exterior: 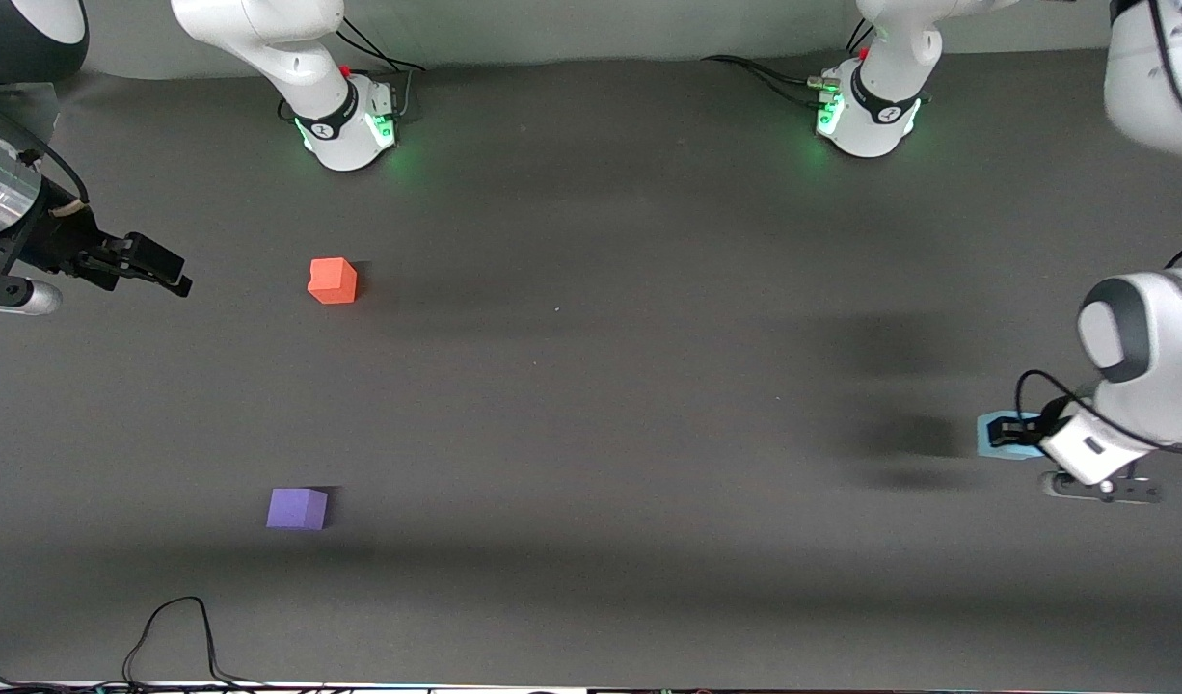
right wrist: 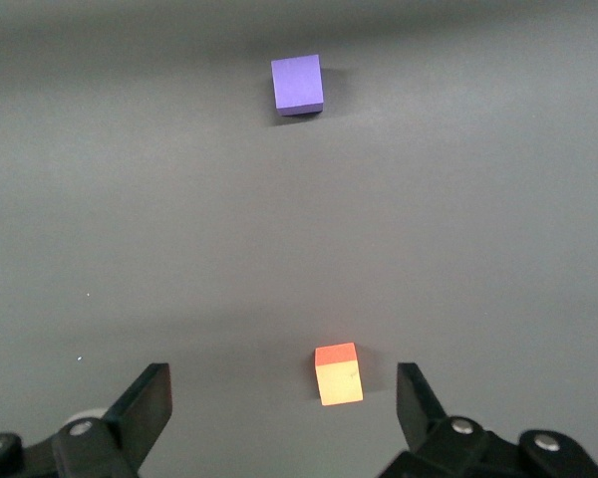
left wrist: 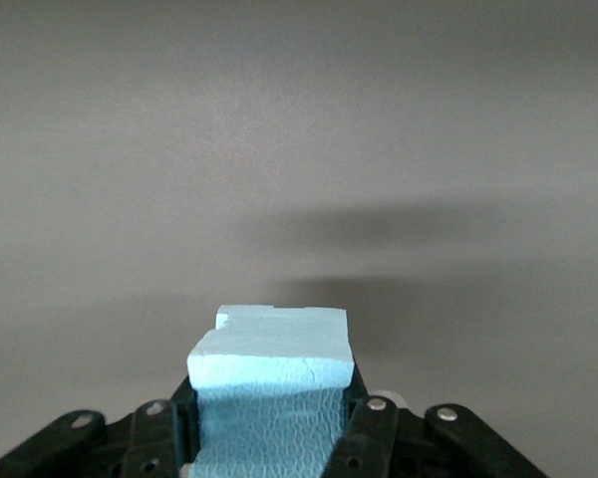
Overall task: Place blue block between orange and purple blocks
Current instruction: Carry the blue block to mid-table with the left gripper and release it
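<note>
The blue block [exterior: 988, 436] is a light sky-blue cube at the left arm's end of the table. My left gripper [exterior: 1004, 434] is shut on it. In the left wrist view the block [left wrist: 274, 349] fills the space between the fingers of the left gripper [left wrist: 274, 408]. The orange block [exterior: 332, 280] and the purple block [exterior: 297, 508] sit toward the right arm's end, the purple one nearer the front camera, with a wide gap between them. My right gripper [exterior: 162, 265] hangs open and empty beside the orange block. In the right wrist view the right gripper [right wrist: 282, 388] frames the orange block [right wrist: 338, 373], with the purple block [right wrist: 297, 84] farther off.
The table [exterior: 591, 386] is a dark grey mat. The two arm bases [exterior: 350, 120] [exterior: 866, 111] stand along its edge farthest from the front camera. A black cable [exterior: 176, 636] loops at the edge nearest that camera.
</note>
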Controlling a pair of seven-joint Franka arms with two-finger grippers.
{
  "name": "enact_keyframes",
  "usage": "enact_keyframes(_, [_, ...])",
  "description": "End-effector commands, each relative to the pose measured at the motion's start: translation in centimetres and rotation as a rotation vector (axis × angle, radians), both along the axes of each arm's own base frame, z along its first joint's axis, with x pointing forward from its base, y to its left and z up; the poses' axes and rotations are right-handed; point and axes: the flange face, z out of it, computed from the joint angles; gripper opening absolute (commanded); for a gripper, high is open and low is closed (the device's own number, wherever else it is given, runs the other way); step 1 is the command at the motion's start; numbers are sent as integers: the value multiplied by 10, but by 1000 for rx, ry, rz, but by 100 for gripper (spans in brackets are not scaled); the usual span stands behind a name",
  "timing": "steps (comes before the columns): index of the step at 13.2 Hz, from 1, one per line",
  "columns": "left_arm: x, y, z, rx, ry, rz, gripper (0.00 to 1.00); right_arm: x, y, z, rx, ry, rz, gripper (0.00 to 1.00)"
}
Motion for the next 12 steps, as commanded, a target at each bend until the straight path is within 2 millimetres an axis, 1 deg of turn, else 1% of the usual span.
enact_keyframes(1, [-1,-71,48,26,39,68,41,-1,-1,10,14,-28,-2,100])
enact_keyframes(3, [-4,-151,79,42,59,131,41,0,-1,7,14,-27,-5,100])
enact_keyframes(4, [-12,-201,88,47,58,164,41,3,0,1,14,-15,-2,100])
enact_keyframes(5, [-21,-251,90,46,50,193,41,3,3,-2,14,-8,2,100])
enact_keyframes(6, [-35,-303,91,47,34,211,41,3,5,-1,13,-10,7,100])
enact_keyframes(7, [-57,-364,81,53,30,208,41,2,5,-2,13,-7,7,100])
enact_keyframes(8, [-77,-416,79,43,4,207,41,2,5,-3,13,-4,6,100])
enact_keyframes(9, [-97,-467,68,39,-14,200,41,2,5,-4,13,-1,6,100])
enact_keyframes(10, [-120,-510,55,32,-26,177,41,2,4,-5,13,2,4,100])
enact_keyframes(11, [-142,-549,40,21,-39,153,41,2,3,-7,13,5,3,100])
enact_keyframes(12, [-158,-579,18,16,-47,140,41,2,2,-5,12,3,-3,100])
